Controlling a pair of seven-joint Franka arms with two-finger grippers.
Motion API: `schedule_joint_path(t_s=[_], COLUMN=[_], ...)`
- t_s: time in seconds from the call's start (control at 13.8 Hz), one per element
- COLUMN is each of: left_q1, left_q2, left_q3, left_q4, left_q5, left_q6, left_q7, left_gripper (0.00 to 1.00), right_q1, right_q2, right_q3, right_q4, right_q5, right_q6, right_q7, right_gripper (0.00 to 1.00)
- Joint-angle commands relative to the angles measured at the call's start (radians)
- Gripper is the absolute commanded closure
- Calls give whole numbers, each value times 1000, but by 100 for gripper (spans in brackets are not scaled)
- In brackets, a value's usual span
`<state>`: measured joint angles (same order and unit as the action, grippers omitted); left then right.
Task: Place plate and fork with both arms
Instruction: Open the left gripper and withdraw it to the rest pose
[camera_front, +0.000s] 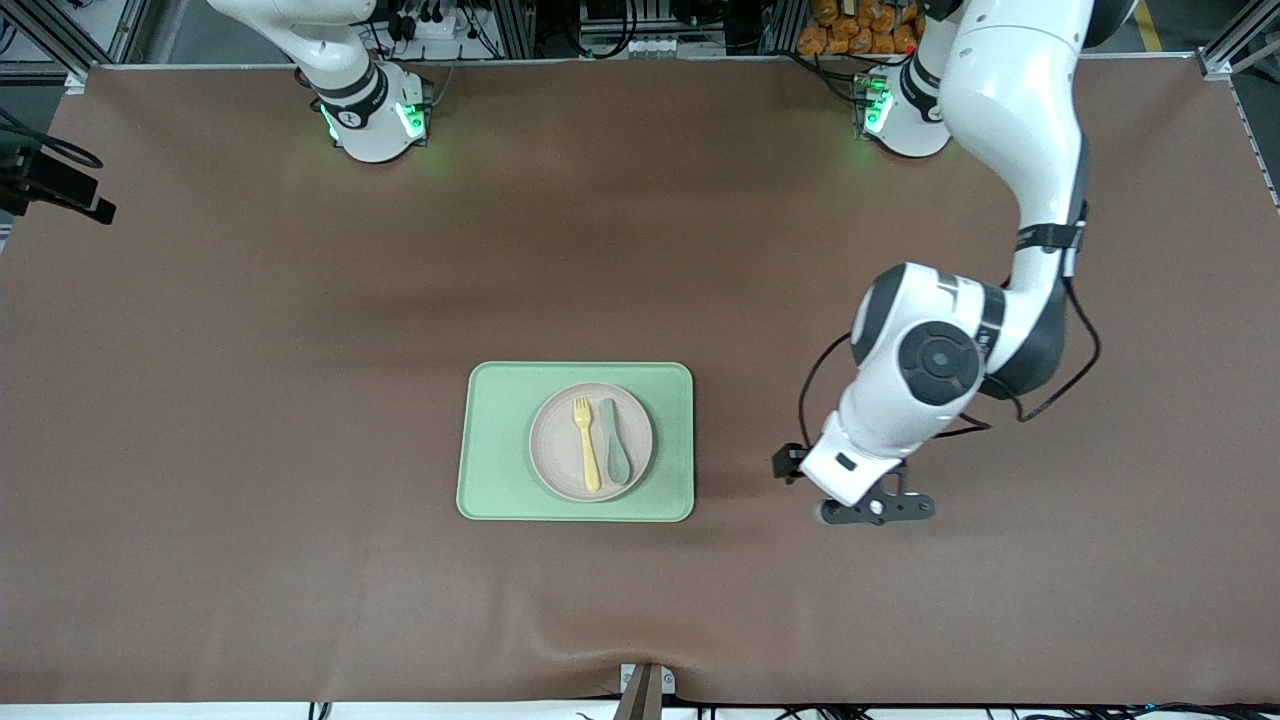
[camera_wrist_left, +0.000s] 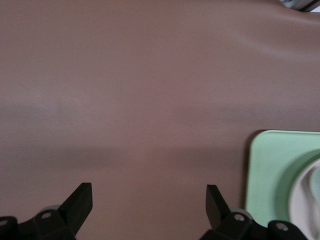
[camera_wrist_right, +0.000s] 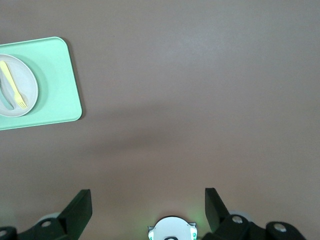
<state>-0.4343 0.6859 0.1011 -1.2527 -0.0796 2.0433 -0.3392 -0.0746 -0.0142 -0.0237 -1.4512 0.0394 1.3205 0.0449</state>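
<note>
Brown table (camera_front: 250, 400) bears tray (camera_front: 490, 440), plate (camera_front: 550, 455), fork (camera_front: 586, 443).

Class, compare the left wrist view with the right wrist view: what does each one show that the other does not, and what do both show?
Only the left wrist view shows the left gripper, fingers apart, over bare table beside the tray.

Only the right wrist view shows the right gripper, fingers apart, the whole fork beside the spoon on the plate, and a green-lit arm base.

Both show the brown table, the light-green tray and the plate; in the left wrist view only corners of tray and plate show.
</note>
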Motion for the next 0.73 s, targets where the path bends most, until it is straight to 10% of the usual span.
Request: schedule_joint_path(t_s=[0.0,0.65], left_q1=[93,293], left_q2=[-46,-311], left_q3=[-15,-87], left_q4=[-31,-82], left_q5=[21,73], left_q6=[-31,-345], left_q7=[151,299], left_gripper=[0,0], right_q1=[-19,-14], right_q2=[-3,-1], right_q3=[11,13], right_q4=[0,3], right_q5=[10,10], right_q6=[-1,3], right_q7=[10,10], right_gripper=[0,0])
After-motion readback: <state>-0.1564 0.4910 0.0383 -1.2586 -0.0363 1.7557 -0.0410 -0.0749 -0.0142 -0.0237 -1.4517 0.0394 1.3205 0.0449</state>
